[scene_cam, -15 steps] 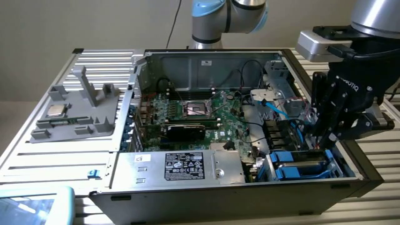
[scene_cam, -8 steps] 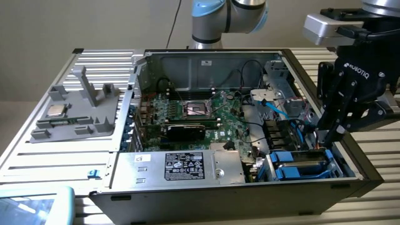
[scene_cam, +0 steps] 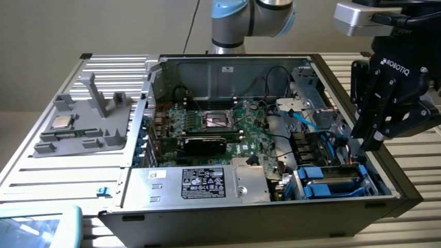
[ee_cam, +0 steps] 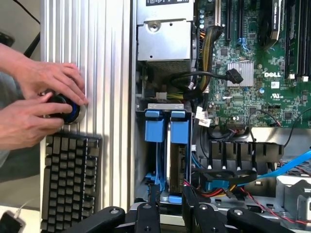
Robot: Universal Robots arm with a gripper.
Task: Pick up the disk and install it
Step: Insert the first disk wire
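From the exterior view's left: a grey plastic fixture point(scene_cam: 86, 121) lies on the ribbed metal table point(scene_cam: 62, 175), beside the open black computer case point(scene_cam: 276, 214). At the case's right front corner, the silver-grey disk in its bright blue plastic frame point(scene_cam: 329, 181) sits upright in the drive bay. The black end effector point(scene_cam: 370, 140) hangs above it, fingers partly open, gripping nothing.

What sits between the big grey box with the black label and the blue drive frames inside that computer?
In the exterior view, a bundle of cables fills the gap between the grey box and the blue drive frames.
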